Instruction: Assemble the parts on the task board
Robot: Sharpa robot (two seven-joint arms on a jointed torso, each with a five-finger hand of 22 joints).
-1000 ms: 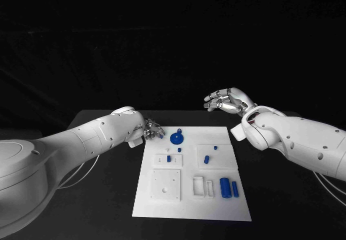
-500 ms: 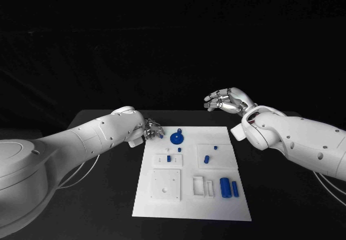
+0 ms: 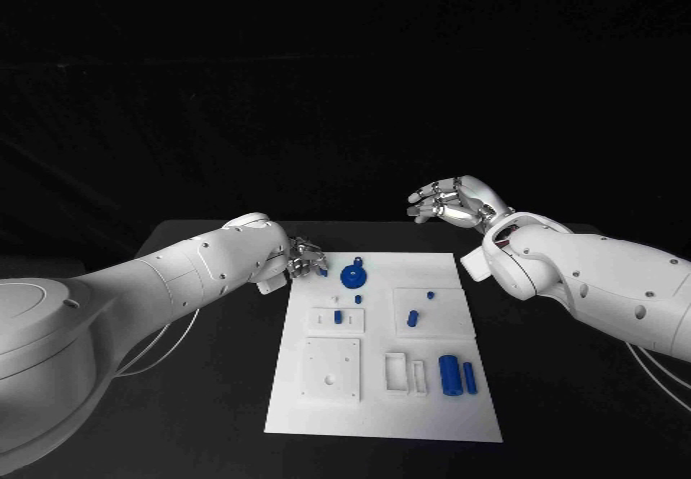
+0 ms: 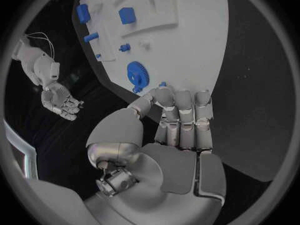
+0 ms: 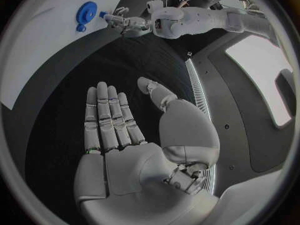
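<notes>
Left hand (image 4: 172, 130) seemingly pinching a small blue part (image 4: 162, 84) at task board (image 3: 432, 399) edge, right hand (image 5: 125, 135) open, empty.

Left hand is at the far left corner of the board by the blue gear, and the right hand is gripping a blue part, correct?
Not quite. The right hand holds nothing: the right wrist view shows its palm bare, fingers extended. The left hand is indeed at the task board's far left corner, by the blue gear.

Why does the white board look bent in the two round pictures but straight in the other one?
The wrist views use fisheye lenses, so the white board curves there; the head view shows its edges straight, bright against the dark table and background.
</notes>
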